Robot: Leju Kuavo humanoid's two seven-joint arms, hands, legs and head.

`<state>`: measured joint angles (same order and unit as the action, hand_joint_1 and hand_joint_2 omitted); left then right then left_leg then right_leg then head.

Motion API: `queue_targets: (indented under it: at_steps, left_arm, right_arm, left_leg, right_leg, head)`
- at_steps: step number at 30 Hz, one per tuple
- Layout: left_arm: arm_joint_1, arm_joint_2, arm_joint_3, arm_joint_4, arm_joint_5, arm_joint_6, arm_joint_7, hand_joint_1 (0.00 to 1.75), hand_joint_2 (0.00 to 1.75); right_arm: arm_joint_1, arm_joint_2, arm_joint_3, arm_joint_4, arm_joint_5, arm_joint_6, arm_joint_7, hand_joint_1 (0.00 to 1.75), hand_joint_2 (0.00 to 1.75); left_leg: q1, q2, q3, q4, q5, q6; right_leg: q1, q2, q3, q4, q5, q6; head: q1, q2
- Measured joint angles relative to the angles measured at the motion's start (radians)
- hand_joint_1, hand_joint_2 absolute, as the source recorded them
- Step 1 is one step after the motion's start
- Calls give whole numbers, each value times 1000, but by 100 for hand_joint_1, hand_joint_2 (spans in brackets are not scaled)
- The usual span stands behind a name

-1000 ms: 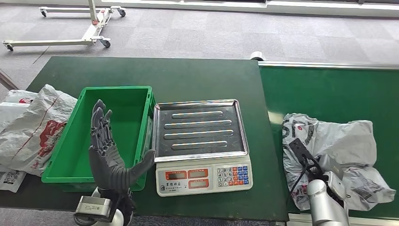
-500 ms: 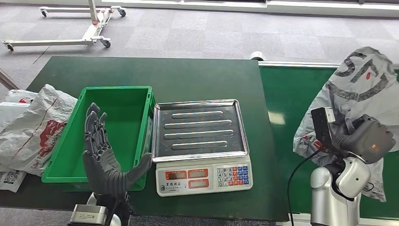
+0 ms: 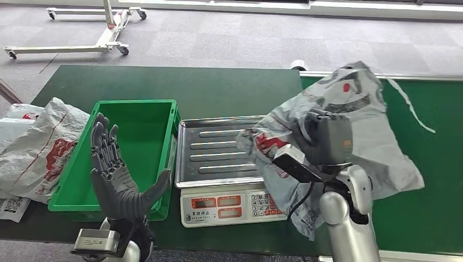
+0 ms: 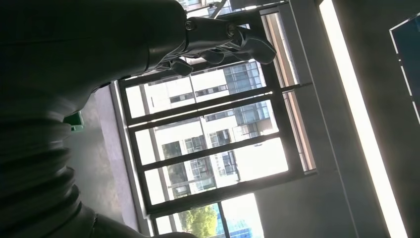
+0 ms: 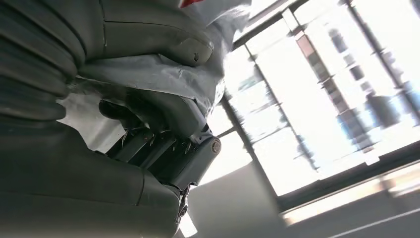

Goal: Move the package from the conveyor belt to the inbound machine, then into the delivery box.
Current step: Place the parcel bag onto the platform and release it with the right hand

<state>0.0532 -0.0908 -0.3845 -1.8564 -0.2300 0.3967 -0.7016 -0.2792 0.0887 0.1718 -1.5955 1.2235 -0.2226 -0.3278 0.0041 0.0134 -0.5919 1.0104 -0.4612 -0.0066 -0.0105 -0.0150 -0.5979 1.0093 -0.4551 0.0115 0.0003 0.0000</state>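
Note:
My right hand (image 3: 326, 137) grips a grey plastic mailer package (image 3: 364, 126) with red and black print and holds it in the air, over the right edge of the scale's steel tray (image 3: 218, 150) and the seam to the green conveyor belt (image 3: 431, 164). The right wrist view shows the fingers (image 5: 168, 144) closed into the grey package film (image 5: 148, 74). My left hand (image 3: 114, 174) stands raised and open, fingers spread upward, in front of the green delivery box (image 3: 136, 123). The weighing scale (image 3: 229, 204) has an orange display and a keypad.
White and red plastic bags (image 3: 33, 144) lie left of the green box on the dark green table (image 3: 191, 84). A white wheeled frame (image 3: 82, 33) stands on the grey carpet beyond the table.
My right hand has lifted the package off the conveyor belt and carried it left, up to the scale's right edge. My left hand drifted slightly left and stays open.

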Motion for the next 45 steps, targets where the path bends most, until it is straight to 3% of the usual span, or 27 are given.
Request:
queue_targets:
  at_steps: [4,7,11,15,22,26,30,34,40,45]
  left_arm:
    - [-21,0,0,15,2,-13,0,0,175]
    - [-24,0,0,20,2,-3,0,0,175]
    - [-22,4,0,20,1,20,0,0,175]
    - [-11,11,0,15,-1,38,0,0,175]
    - [18,25,-1,-2,-3,56,-1,0,175]
    - [25,34,-6,-8,-4,73,-1,0,175]
    - [35,38,-9,-11,-11,85,-1,0,175]
    - [42,40,-9,-13,-16,86,-1,0,175]
    - [48,42,-9,-11,-23,73,-1,0,175]
    - [50,36,-8,32,-125,-31,9,0,175]
  right_arm:
    - [-1,-2,226,0,-26,47,-35,175,175]
    - [-6,-11,343,0,-66,53,-36,175,175]
    - [-35,-34,424,5,-110,51,-22,119,175]
    - [-65,-53,460,14,-126,44,-13,0,175]
    - [-77,-72,482,29,-120,0,23,0,175]
    - [-78,-82,485,35,-29,-61,125,0,175]
    - [-82,-89,474,47,144,-124,289,0,0]
    - [-86,-92,432,65,193,-165,377,0,0]
    - [-70,-94,358,72,136,-220,378,0,0]
    - [-9,-96,269,52,91,-354,342,0,0]
  left_leg:
    - [2,0,0,0,0,-1]
    - [2,-1,-1,0,0,0]
    - [2,-1,-1,0,-1,0]
    - [1,-1,-1,0,0,0]
    - [1,-1,-1,0,0,0]
    - [1,-1,-1,0,0,0]
    - [1,-1,-1,0,0,0]
    - [1,-1,-1,0,0,0]
    - [1,-1,0,0,0,0]
    - [1,-1,0,0,-1,0]
  right_leg:
    - [1,0,0,0,0,-1]
    - [0,0,0,0,-1,-1]
    - [-1,0,0,0,-1,0]
    - [-1,0,0,0,0,0]
    - [0,0,0,0,0,0]
    - [0,0,0,0,0,0]
    - [-1,0,0,0,0,0]
    - [-1,0,0,0,0,0]
    - [-1,0,0,0,0,0]
    - [-1,0,-1,0,0,0]
  head:
    - [0,0]
    - [0,0]
    - [0,0]
    - [0,0]
    - [0,0]
    - [0,0]
    - [0,0]
    - [0,0]
    - [0,0]
    - [0,0]
